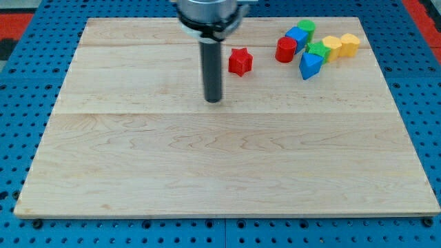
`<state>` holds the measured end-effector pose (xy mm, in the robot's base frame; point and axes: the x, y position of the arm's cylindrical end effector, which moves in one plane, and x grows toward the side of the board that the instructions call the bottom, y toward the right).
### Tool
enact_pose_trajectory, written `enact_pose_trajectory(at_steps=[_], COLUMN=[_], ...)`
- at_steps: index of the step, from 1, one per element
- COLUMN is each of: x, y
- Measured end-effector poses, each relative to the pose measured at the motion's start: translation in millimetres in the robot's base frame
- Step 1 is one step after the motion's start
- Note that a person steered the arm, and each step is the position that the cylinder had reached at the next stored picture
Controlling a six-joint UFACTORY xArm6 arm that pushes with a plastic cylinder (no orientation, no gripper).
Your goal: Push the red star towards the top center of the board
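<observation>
The red star (240,61) lies on the wooden board (220,158) near the view's top, a little right of centre. My tip (214,100) stands on the board to the left of and below the star, apart from it by a small gap. The dark rod rises from the tip to the arm's head at the view's top edge.
A cluster of blocks sits at the view's top right: a red cylinder (286,49), a blue cube (297,37), a green cylinder (306,27), a green star (318,50), a blue block (310,66), and two yellow blocks (332,47) (350,44).
</observation>
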<state>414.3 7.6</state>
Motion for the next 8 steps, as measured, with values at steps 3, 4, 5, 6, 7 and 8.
enact_pose_trajectory(at_steps=[3,4,5,6,7,8], x=[-49,-50,-57,-77,-104,-118], y=[55,35,17,5,-3,-11])
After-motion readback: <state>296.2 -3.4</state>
